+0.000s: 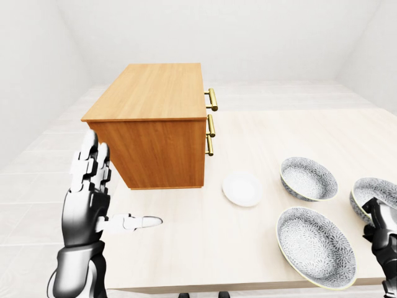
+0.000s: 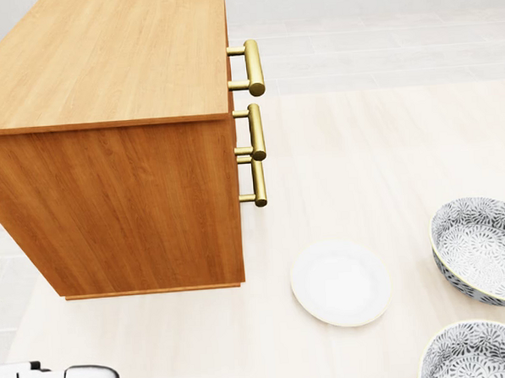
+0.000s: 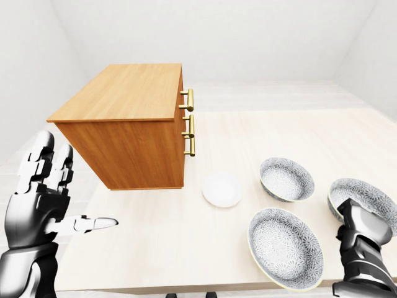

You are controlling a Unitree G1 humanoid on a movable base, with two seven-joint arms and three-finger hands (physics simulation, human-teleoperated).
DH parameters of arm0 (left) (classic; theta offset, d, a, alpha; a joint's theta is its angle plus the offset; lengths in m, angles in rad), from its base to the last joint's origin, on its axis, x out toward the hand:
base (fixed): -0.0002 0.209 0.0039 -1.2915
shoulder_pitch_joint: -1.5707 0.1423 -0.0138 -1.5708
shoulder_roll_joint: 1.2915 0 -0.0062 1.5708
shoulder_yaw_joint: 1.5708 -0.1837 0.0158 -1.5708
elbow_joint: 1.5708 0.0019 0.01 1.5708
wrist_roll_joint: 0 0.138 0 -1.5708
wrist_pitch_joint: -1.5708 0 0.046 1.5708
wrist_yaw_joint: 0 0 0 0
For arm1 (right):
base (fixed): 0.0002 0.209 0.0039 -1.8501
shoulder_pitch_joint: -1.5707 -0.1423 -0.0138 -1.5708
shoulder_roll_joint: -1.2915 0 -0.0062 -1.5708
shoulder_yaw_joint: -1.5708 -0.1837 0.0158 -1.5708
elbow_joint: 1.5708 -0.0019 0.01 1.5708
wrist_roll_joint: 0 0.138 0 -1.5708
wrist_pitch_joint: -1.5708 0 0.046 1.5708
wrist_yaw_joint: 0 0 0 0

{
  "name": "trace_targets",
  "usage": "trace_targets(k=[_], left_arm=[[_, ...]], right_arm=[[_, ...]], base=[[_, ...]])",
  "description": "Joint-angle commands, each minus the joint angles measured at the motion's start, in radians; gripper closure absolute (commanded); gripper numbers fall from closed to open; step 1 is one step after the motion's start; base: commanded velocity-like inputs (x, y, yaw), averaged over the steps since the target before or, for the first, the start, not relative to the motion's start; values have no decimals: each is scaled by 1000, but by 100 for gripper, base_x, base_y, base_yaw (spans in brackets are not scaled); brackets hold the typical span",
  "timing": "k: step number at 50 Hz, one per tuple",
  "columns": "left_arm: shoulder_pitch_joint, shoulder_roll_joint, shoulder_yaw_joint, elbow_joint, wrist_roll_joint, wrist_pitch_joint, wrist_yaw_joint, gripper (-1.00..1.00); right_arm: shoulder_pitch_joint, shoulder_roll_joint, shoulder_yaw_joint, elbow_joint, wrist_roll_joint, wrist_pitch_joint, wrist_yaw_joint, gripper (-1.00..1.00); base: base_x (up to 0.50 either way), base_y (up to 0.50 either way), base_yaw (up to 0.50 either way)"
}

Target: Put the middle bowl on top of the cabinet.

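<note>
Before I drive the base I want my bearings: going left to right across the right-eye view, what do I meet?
Left hand → cabinet → brass handles → white plate → patterned bowl at the right edge. The upper bowl and lower bowl share one column, so I skip them.

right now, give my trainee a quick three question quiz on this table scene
1. How many patterned bowls show in the right-eye view?
2. True or false: one of them already sits on the cabinet.
3. What lies on the table nearest the cabinet's base? A) white plate B) mug C) spoon

Key: 1 three; 2 false; 3 A.
</note>
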Motion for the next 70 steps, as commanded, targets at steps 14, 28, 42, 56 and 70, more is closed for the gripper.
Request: trace_targets(k=[14,28,42,56,70], left_arm=[[16,-9,24,0,-9,0,-16,-100],[17,-11,33,-3,-19,0,-25,-100],[7,-6,60,16,-42,0,-34,-100],[5,-7,67,22,-48,0,-39,-100],[-19,1,66,39,-40,0,-31,-100]], right_arm=[[-2,-5,2,-5,-4,0,-16,100],[-1,-38,-11,-29,13,0,0,100],[-2,-85,-33,-81,36,0,31,100],[5,-115,-59,-136,48,0,65,100],[21,-127,-123,-292,78,0,193,100]], base=[[0,0,0],[0,0,0],[0,0,0],[0,0,0],[0,0,0]])
